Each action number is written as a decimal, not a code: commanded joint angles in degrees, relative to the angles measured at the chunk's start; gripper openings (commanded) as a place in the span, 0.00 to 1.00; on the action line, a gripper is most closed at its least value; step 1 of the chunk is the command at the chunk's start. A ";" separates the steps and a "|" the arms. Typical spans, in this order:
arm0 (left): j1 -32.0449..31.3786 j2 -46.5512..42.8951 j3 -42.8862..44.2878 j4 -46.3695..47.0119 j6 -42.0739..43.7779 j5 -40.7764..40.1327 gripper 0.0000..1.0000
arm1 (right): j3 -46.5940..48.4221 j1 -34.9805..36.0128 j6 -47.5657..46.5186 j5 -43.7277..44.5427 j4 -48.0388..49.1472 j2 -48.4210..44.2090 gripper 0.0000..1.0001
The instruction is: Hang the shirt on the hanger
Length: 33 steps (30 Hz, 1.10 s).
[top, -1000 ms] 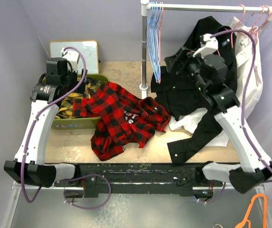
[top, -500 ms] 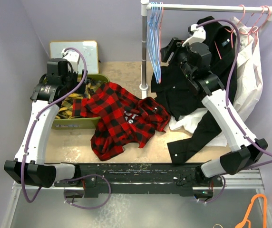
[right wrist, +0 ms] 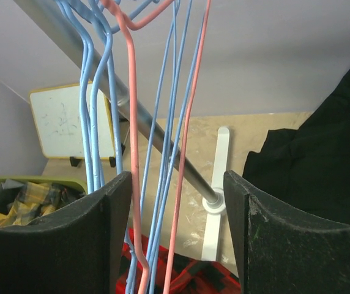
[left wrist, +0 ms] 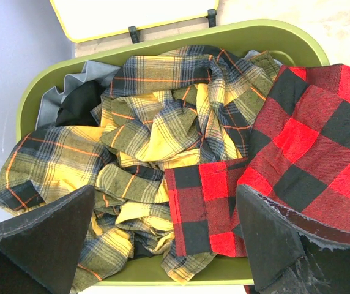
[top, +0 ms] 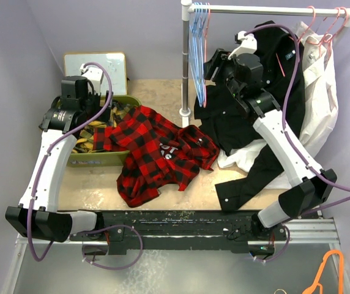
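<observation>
One pink wire hanger (right wrist: pixel 130 110) is your target. It hangs off the rail (top: pixel 267 10) at the post end, bunched in with the light blue hangers (top: pixel 197 67). In the right wrist view its thin wires run top to bottom, straight through the gap of the right tool (right wrist: pixel 176 184).

That tool is open and straddles the bundle with nothing clamped. The pink wire sits just beside one finger, and blue wires share the gap. You're crossing the wire's long axis, which suits a pinch, but closing here would likely take blue wire too.

The shirt (top: pixel 156 150) lies crumpled mid-worktop (top: pixel 89 187), below and left of the right tool and well apart from it. One end drapes over the rim of the green bin (left wrist: pixel 267 30), onto the yellow-green plaid cloth (left wrist: pixel 144 122). The left tool (left wrist: pixel 166 196) hovers right over that end, jaws fully apart and empty. So your left arm is nearer the shirt and your right arm is nearer the hanger.

Materials:
- **Hanger:** slick, springy round wire on a triangular frame. Expect it to swing and slide.
- **Shirt:** the flannel is soft, limp and bunched, so it should grip well.
</observation>
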 commanded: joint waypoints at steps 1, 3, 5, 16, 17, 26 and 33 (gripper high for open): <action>0.45 -1.80 0.09 2.51 1.11 -0.03 0.99 | 2.26 -0.19 -0.05 0.10 2.77 0.00 0.63; 0.46 -1.65 0.03 2.52 1.15 0.02 0.99 | 2.57 -0.21 -0.17 0.36 2.07 0.64 0.62; 0.46 -1.66 -0.05 2.51 1.20 0.11 0.99 | 3.11 -0.20 -0.36 0.74 1.04 1.41 0.60; 0.46 -1.66 -0.35 2.24 1.76 1.93 0.99 | 3.52 -0.19 -3.05 8.20 -2.93 1.16 0.51; 0.46 -1.57 -0.35 2.25 1.76 2.07 0.99 | 3.54 -0.23 -3.22 8.08 -3.02 1.01 0.50; 0.46 -1.45 -0.33 1.46 2.76 5.17 0.99 | 4.03 -0.19 -3.81 5.55 -3.20 1.65 0.33; 0.41 -0.87 0.41 -3.73 9.23 20.58 0.99 | 9.29 -0.24 -6.52 5.11 -6.22 2.04 0.00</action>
